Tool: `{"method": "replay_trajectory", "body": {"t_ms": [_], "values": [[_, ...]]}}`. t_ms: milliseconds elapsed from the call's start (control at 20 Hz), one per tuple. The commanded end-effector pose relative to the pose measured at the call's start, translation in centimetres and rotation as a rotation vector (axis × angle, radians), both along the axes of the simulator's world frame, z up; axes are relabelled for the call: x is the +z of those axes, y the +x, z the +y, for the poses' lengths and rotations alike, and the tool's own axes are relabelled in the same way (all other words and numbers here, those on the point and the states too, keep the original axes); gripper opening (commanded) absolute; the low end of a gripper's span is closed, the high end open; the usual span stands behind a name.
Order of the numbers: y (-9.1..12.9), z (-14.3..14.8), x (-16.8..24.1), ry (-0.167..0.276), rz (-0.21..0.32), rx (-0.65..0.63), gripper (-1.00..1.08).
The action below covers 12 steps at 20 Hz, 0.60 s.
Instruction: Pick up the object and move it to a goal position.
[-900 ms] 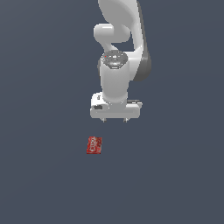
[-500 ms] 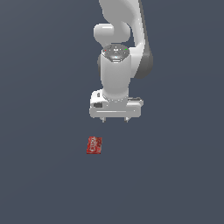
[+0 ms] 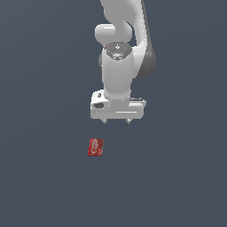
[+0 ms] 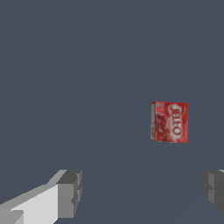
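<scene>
On the exterior view's left we see the small red box (image 3: 95,147) with white lettering lying flat on the dark grey floor (image 3: 40,133), untouched. To its right and farther back hangs our gripper (image 3: 116,120), fingers spread wide and empty; in the wrist view the box (image 4: 170,122) sits apart from both fingertips (image 4: 70,194).

The exterior view looks steeply down from well back, taking in the arm, the tool (image 3: 117,120) and the grey surface (image 3: 44,177). The wrist view faces the surface from close above. Both share the red box (image 3: 95,147) (image 4: 170,122).
</scene>
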<state>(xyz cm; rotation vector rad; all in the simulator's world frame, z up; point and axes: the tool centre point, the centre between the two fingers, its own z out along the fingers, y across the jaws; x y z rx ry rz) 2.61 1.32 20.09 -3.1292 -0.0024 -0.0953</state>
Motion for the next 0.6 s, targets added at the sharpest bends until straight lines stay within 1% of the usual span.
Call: {"method": "replay_trajectory", "body": {"t_ms": [0,300,550], "values": [[0.3,-0.5,-0.6,-0.001,0.003,-0.003,1.0],[1.5,-2.7,-3.3,-0.003,0.016,-0.015,1.0],[2.6,-5.6,-6.9,-0.005,0.033,-0.031,1.0]]}}
